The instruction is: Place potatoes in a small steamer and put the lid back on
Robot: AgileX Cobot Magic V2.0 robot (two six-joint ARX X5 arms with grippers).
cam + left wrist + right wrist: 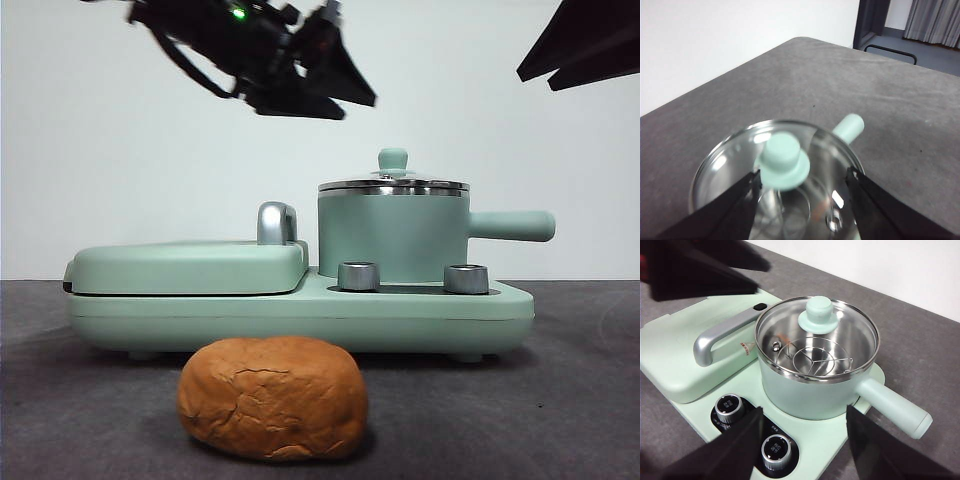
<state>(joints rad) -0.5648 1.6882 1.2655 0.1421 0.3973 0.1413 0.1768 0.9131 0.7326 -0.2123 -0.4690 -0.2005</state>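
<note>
Potato (pixel 272 397) on table; lid (pixel 818 315) on steamer (pixel 393 238), seemingly seated

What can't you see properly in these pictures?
- Front view: inside the small steamer is hidden by its own wall.
- Both wrist views: the potato lies outside the frame.
- Left wrist view: the lid is cut off by the bottom edge and the left gripper.
- Right wrist view: the dial markings are too small to read.
- Front view: the right gripper is cropped at the corner.

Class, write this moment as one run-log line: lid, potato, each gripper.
lid: on steamer | potato: on table, in front of cooker | left gripper: open, above lid knob | right gripper: open, waiting
</note>
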